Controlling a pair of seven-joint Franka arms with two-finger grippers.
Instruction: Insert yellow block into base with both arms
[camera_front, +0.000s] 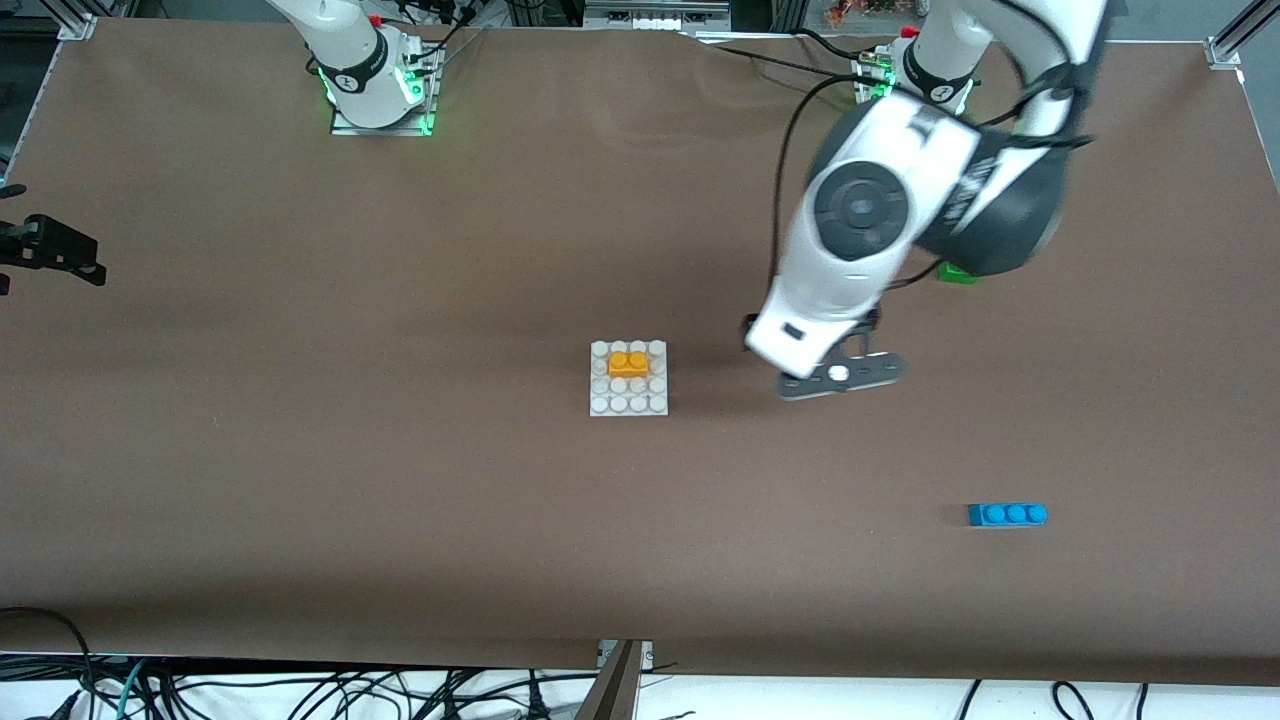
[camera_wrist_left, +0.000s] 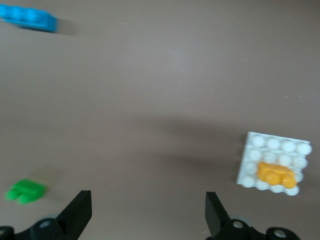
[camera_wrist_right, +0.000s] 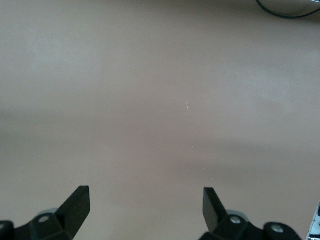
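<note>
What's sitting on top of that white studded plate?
The yellow block sits on the base, across two studs near its edge farther from the camera. The studs beneath it are covered; the rest stand bare.

Brown table (camera_front: 300, 450) carries white base (camera_front: 603, 400) w/ yellow block, green brick (camera_front: 958, 273) and blue brick (camera_front: 1007, 514), all apart from fingers.

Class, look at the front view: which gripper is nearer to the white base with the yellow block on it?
Left. The left gripper hangs open over bare table beside the base, toward the left arm's end. The right gripper, also open, waits at the table's edge at the right arm's end. The yellow block sits on the base.
</note>
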